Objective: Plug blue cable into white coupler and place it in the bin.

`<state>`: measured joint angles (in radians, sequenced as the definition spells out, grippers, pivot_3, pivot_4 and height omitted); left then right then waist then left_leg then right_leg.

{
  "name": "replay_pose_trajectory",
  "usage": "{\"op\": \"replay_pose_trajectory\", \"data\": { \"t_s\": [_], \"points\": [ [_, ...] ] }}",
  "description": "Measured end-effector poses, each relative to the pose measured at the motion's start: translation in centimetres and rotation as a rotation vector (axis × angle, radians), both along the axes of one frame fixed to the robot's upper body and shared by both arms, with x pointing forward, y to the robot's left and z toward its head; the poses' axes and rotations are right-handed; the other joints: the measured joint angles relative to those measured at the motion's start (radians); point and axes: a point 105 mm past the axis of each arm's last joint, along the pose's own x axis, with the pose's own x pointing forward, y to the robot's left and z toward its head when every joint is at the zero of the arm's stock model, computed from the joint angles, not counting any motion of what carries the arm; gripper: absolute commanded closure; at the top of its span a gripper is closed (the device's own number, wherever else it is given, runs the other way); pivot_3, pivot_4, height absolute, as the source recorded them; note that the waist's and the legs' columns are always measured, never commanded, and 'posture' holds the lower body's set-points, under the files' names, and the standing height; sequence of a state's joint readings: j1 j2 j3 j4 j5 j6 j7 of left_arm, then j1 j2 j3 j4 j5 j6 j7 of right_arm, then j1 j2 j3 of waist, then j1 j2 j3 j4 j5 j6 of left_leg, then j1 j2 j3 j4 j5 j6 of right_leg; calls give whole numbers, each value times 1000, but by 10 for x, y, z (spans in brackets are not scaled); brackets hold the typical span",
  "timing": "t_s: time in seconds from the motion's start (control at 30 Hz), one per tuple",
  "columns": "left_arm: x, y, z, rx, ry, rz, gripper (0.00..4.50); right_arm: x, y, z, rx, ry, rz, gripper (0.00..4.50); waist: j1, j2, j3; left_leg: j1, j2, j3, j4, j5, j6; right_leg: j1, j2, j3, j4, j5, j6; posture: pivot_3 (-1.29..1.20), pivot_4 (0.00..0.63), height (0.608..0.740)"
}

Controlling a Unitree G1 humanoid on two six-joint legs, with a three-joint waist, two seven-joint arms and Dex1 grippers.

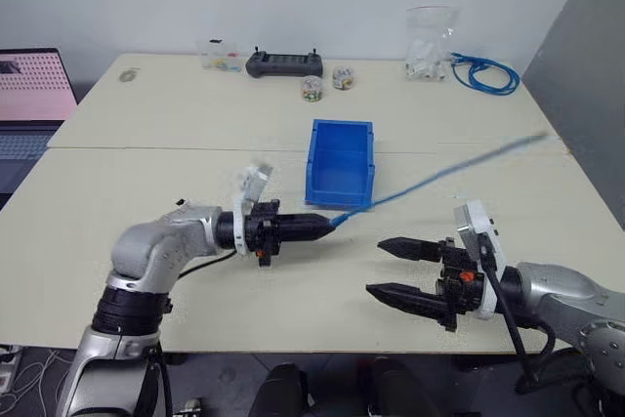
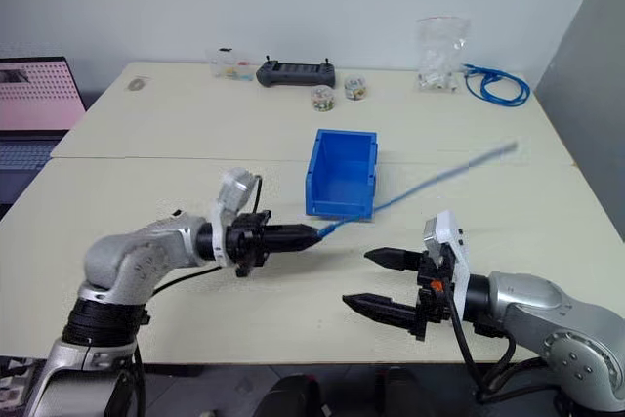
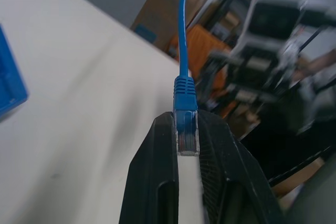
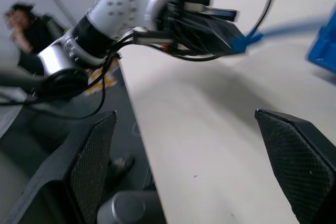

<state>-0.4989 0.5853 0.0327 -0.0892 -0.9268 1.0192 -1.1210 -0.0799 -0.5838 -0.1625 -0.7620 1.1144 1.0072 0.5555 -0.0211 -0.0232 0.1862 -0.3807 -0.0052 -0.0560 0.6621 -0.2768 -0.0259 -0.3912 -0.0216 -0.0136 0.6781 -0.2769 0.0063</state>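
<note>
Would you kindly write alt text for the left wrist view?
The left gripper is shut on the clear plug of the blue cable, which runs away over the pale table. The right gripper appears blurred beyond.

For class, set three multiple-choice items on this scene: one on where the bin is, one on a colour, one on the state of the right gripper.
1. Where is the bin?
A. on the table, beyond the two grippers
B. on the floor
C. on the laptop

2. What colour is the cable that the left gripper holds?
A. red
B. blue
C. green

3. How is the right gripper?
A. shut on the cable
B. shut on the bin
C. open, holding nothing

Key: 1 A, the bin stands on the table past both grippers. 2 B, the left wrist view shows a blue cable with its clear plug between the fingers. 3 C, its fingers stand wide apart with nothing between them.
</note>
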Motion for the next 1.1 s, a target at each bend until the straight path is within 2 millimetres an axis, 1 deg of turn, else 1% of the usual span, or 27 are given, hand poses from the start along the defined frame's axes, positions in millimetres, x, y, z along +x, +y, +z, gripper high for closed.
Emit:
{"op": "replay_pose_trajectory", "data": {
  "t_s": [0.07, 0.17, 0.37, 0.53, 0.63, 0.73, 0.87, 1.07, 1.1],
  "points": [
    [-1, 1, 5, -25, 42, 2, 4259, 5, 1, 3, 31, -7, -51, 63, -6, 0, 0, 0, 0, 0, 0, 0, 0, 0, 0, 0, 0, 0, 0, 0, 150, 740],
    [-5, -1, 7, -47, 100, -6, 4259, 14, 6, 11, 94, -19, -99, 63, -8, 0, 0, 1, 0, 0, 0, 0, 0, 0, 0, 1, 0, 0, 0, 0, 150, 740],
    [-15, -12, 12, -63, 138, -32, 4259, 23, 22, 26, 211, -11, -78, 63, -7, 0, 0, 1, 0, 0, 0, 0, 0, 0, 0, 2, 0, 0, 0, 0, 150, 740],
    [-18, -17, 14, -72, 153, -27, 4259, 28, 33, 27, 252, 21, -46, 63, -6, 0, 0, 0, 0, 1, 0, 0, 0, 0, 0, 2, 0, 0, 0, 0, 150, 740],
    [-18, -18, 14, -70, 159, -22, 4259, 30, 37, 29, 266, 32, -24, 538, -6, 0, 0, 1, 0, 1, 0, 0, 0, 0, 0, 2, 0, 0, 0, 0, 150, 740],
    [-19, -19, 15, -72, 161, -22, 4259, 30, 38, 30, 284, 50, -12, 1290, -6, 0, 0, 0, 0, 1, 0, 0, 0, -1, 0, 2, 0, 0, 0, 0, 150, 740],
    [-18, -19, 15, -70, 162, -17, 4259, 30, 38, 34, 300, 56, 9, 2150, -6, 0, 0, 0, 0, 1, 0, 0, 0, -1, 0, 2, 0, 0, 0, 0, 150, 740],
    [-21, -19, 18, -70, 154, -25, 4259, 32, 36, 33, 307, 80, 1, 3483, -7, 0, 0, 0, 0, 2, 0, 0, 0, -2, 0, 3, 0, 0, 0, 0, 150, 740],
    [-22, -19, 18, -71, 154, -27, 4259, 32, 35, 33, 304, 81, 1, 3640, -6, 0, 0, -1, 0, 2, 0, 0, 0, -3, 0, 3, 0, 0, 0, 0, 150, 740]
  ]
}}
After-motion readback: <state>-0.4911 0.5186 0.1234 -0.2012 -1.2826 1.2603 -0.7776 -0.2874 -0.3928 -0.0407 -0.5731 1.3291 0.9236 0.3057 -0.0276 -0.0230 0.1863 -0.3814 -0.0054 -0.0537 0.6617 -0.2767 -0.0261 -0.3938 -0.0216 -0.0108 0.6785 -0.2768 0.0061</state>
